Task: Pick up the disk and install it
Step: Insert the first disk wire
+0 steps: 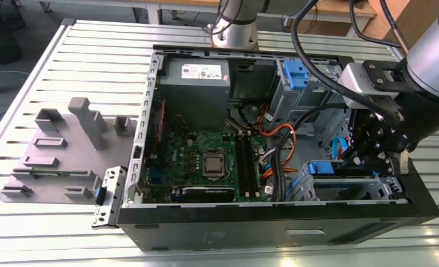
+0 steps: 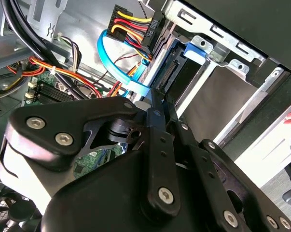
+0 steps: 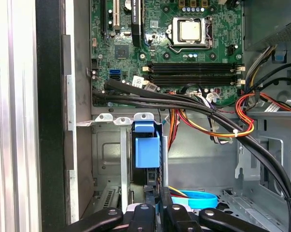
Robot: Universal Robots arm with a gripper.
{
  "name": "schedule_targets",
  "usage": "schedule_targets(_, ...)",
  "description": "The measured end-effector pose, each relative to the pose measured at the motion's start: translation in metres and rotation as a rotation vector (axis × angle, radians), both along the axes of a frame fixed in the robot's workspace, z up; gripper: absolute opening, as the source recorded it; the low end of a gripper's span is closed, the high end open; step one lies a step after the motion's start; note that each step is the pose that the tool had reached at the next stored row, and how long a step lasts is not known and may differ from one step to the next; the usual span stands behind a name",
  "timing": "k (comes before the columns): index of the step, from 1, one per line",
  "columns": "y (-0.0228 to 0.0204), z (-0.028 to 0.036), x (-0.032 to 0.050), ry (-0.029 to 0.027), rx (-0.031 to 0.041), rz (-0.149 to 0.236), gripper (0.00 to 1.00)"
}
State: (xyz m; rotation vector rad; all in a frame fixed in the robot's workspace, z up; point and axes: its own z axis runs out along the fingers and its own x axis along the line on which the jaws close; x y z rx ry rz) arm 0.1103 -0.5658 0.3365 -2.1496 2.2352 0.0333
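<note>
The disk [image 1: 327, 168] stands on edge in the drive bay at the near corner of the open computer case, on the exterior view's right. Its blue carrier bracket [image 3: 146, 147] sticks out of the silver bay rails. In the second wrist view the disk [image 2: 176, 65] shows its connector end beside a blue data cable [image 2: 116, 67]. My gripper [image 1: 362, 164] hangs inside the case right at that end of the disk. Its black fingers [image 3: 167, 205] are pressed together, so the gripper [image 2: 157, 94] is shut with nothing between them, its tips against or just short of the disk's end.
Inside the case [image 1: 279, 222] lie the green motherboard [image 1: 204, 156], a grey power supply [image 1: 197, 75] and another blue drive cage [image 1: 297, 75]. Thick black and coloured cables [image 3: 208, 113] run close past the bay. A grey fixture block [image 1: 56, 150] stands on the slatted table.
</note>
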Motion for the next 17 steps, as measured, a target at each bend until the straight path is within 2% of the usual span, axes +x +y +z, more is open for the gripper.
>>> schedule_targets(11, 0.0, -0.0003, 0.0, 0.0, 0.0008, 0.0, 0.16)
schedule_targets(17, 0.0, 0.0026, 0.0, 0.0, 0.0012, 0.0, 0.16)
